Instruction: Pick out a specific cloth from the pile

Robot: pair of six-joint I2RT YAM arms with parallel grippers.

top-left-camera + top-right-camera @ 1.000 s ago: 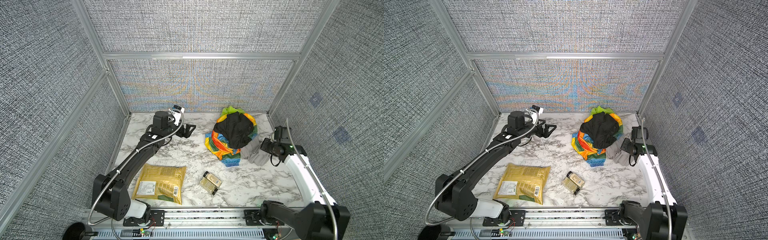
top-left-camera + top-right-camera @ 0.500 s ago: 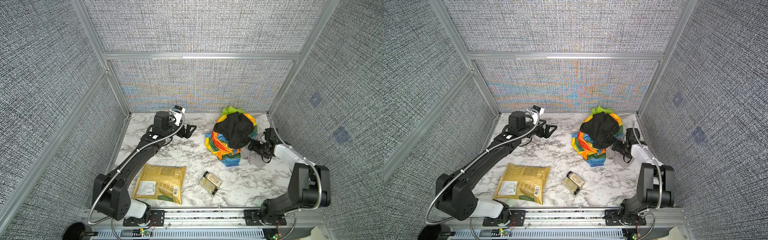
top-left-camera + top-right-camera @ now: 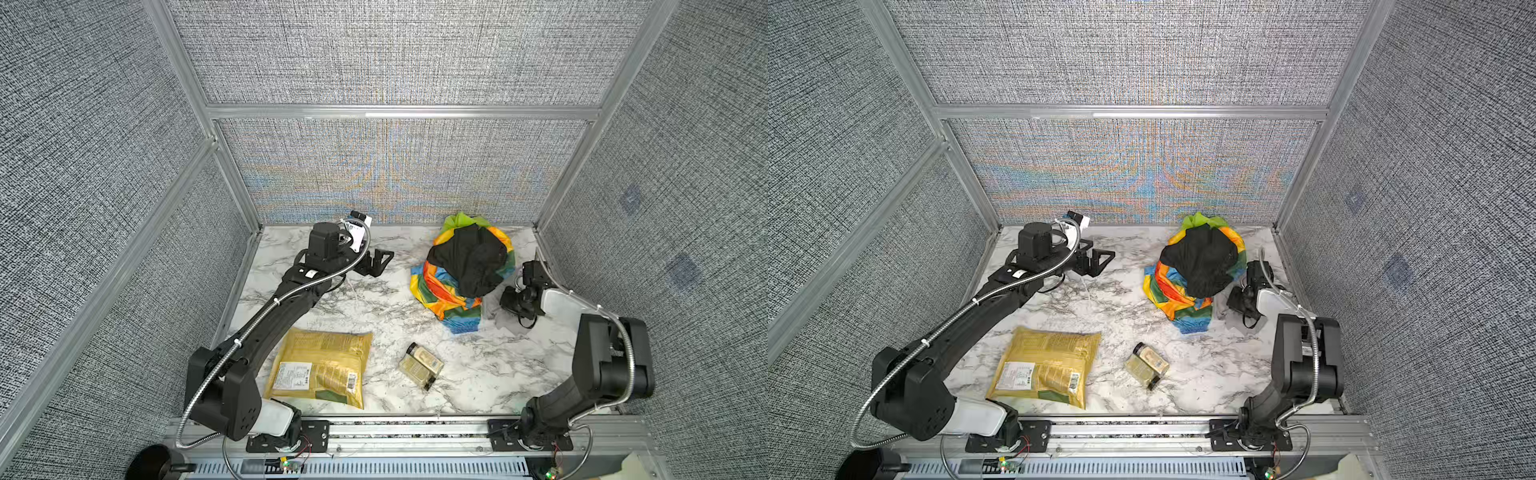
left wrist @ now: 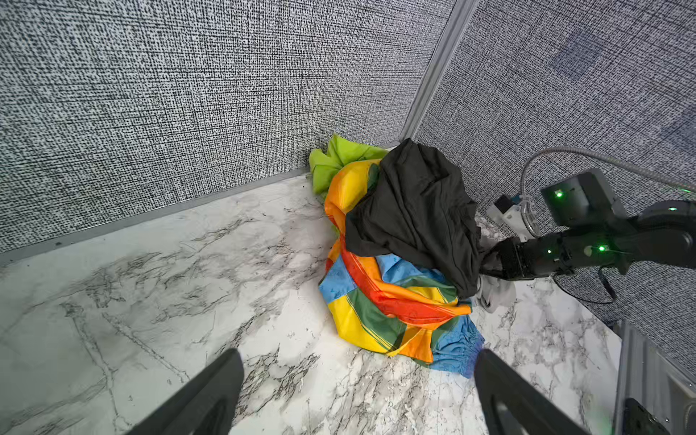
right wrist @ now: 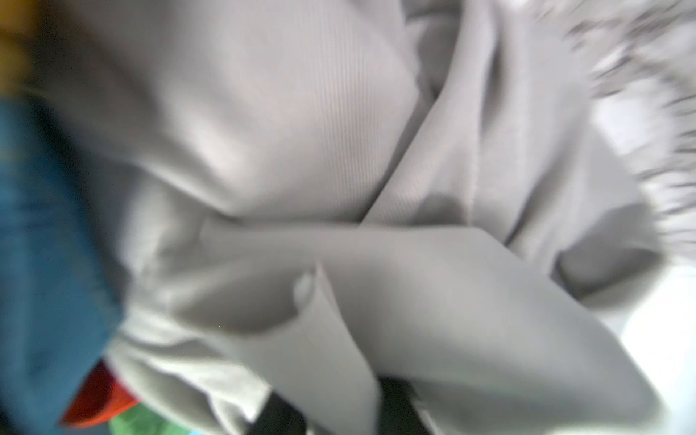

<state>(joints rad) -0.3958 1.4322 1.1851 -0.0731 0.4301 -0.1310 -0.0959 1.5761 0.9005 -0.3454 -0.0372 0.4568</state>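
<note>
The pile (image 3: 465, 270) sits in the back right corner: a black cloth (image 3: 469, 262) on top of a rainbow-striped one (image 3: 440, 299). The light grey cloth (image 3: 494, 309) pokes out from the pile's right foot, also seen as the cloth (image 3: 1221, 309) and the cloth (image 4: 497, 297). My right gripper (image 3: 505, 301) lies low against it. In the right wrist view the grey cloth (image 5: 339, 150) fills the picture, and a fold of it runs between the two dark fingers (image 5: 286, 414) of my right gripper (image 5: 335, 410), shut on it. My left gripper (image 3: 380, 259) hovers open and empty left of the pile.
A yellow bag (image 3: 320, 365) lies flat at the front left. Two small jars lie on their sides in the front middle. Grey fabric walls close in the back and both sides, tight behind the pile. The marble table (image 3: 478, 374) ends at a metal rail.
The right arm has folded, its elbow swinging inward and away from the front rail, while its gripper stayed low at the grey cloth beside the pile. The left arm has not moved.
</note>
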